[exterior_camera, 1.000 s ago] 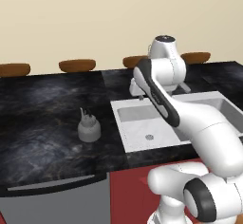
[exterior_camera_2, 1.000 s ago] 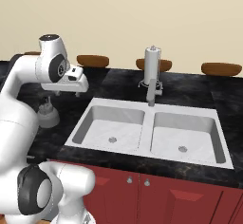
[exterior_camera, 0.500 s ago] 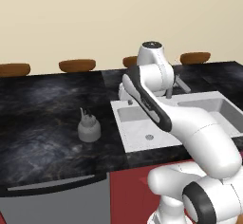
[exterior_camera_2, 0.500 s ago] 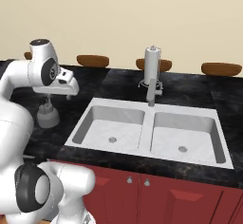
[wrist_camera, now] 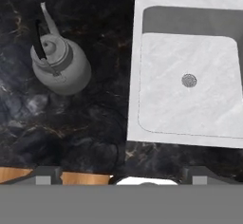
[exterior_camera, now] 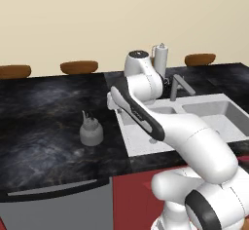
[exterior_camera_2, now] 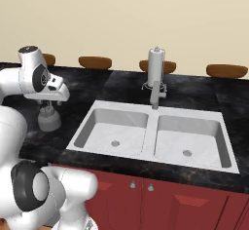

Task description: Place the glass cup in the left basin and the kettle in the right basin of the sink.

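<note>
A small squat grey kettle (exterior_camera: 91,132) is shown standing upright on the black marble counter (exterior_camera: 44,122), just beside the left rim of the sink (exterior_camera_2: 151,148) and clear of both bowls. In the hand view the kettle (wrist_camera: 59,65) is seen from above, with its thin arched handle crossing the knobbed lid and its spout directed away from the left basin (wrist_camera: 187,92), whose small round drain is visible. The right basin (exterior_camera_2: 189,139) lies beside the left one. The gripper (exterior_camera_2: 54,95) is held above the counter, near the kettle but not touching it; its fingertips (wrist_camera: 47,175) are spread wide apart and nothing is held between them. The kettle is judged to be rigid, smooth metal, moderately heavy for its size and possibly slippery on its rounded body, so the arched handle at its crown is taken as the likeliest grasp point, the jaws yet to be closed across it. No glass cup can be identified with certainty in these views; a faint form at the foot of the paper-towel roll (exterior_camera_2: 155,68) may be one.
</note>
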Available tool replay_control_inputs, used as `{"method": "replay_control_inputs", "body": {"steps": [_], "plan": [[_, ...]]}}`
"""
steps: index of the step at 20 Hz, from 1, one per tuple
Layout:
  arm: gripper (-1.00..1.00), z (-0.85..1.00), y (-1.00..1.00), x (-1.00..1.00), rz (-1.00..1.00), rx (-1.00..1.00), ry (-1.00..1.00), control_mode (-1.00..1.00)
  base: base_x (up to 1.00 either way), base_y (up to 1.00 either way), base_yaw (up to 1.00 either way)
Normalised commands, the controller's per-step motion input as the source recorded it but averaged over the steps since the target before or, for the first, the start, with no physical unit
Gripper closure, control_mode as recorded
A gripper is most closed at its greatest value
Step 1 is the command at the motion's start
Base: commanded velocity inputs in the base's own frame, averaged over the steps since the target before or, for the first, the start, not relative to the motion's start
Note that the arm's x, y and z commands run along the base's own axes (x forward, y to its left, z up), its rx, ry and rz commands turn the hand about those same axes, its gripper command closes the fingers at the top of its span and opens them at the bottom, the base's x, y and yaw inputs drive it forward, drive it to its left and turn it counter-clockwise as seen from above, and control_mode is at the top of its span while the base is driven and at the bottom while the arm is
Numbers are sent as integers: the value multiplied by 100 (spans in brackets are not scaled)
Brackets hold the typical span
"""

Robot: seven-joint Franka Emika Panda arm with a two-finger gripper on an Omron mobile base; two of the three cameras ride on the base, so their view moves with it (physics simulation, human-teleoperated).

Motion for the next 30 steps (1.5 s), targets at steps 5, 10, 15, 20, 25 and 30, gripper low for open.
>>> {"method": "replay_control_inputs", "body": {"steps": [5,10,15,20,25,30], "plan": [[-100,-23,38,8,0,0,0,-100,0,0,0],[-100,-18,34,20,0,0,0,-100,0,0,0],[-100,-12,36,19,0,0,0,-100,0,0,0],[-100,-11,35,17,0,0,0,-100,0,0,0],[-100,-18,25,27,0,0,0,-100,0,0,0],[-100,-20,15,34,0,0,0,-100,0,0,0]]}}
